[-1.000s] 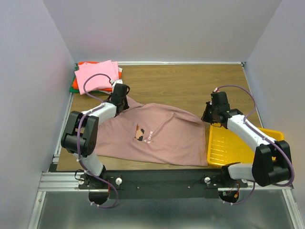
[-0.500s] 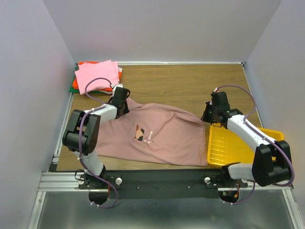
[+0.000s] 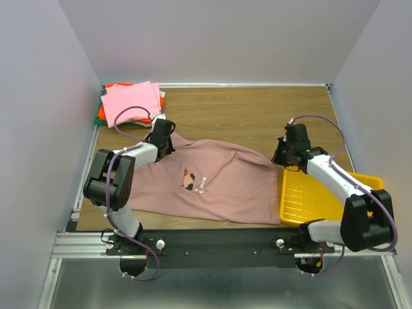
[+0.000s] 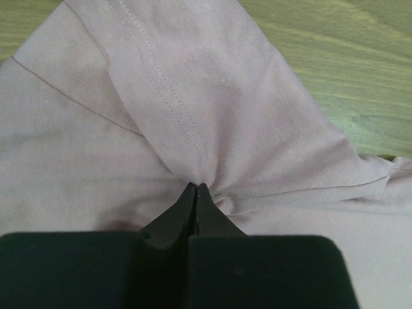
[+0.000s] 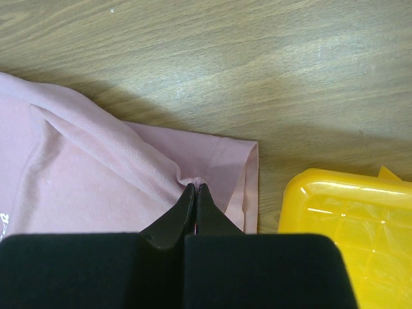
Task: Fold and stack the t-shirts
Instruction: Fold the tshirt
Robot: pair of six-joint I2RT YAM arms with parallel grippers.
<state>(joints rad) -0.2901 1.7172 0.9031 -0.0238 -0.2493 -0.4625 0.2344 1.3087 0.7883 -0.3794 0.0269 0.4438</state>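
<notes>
- The left gripper (image 4: pixel 195 188) has its two black fingers pinched tight on a bunch of the mauve-pink t-shirt (image 4: pixel 193 96). The cloth puckers into creases that fan out from the tips, and a double-stitched seam runs up and away from the pinch.
- The right gripper (image 5: pixel 195 187) is clamped in the same way on a small fold of that shirt, just inside a hemmed edge.
- Beside that hem sits a corner of the yellow tray (image 5: pixel 347 206), with a strip of bare wood between the two in the wrist view.
- From above, the shirt lies spread across the near half of the table (image 3: pixel 244 112). Its pixel print (image 3: pixel 192 180) faces up, roughly mid-cloth.
- The left gripper holds the shirt's far-left corner, and the right one holds its right end.
- That right end runs along the tray's left rim; from above I can't tell whether it touches the rim or just stops short.
- In the far-left corner of the table is a folded pile, with the bright pink tee (image 3: pixel 129 102) on top.
- The orange-red tee (image 3: pixel 116 85) peeks out behind it, and the green tee (image 3: pixel 98 120) shows as a sliver at the left edge.
- The pile lies close to the left gripper but apart from the mauve shirt.
</notes>
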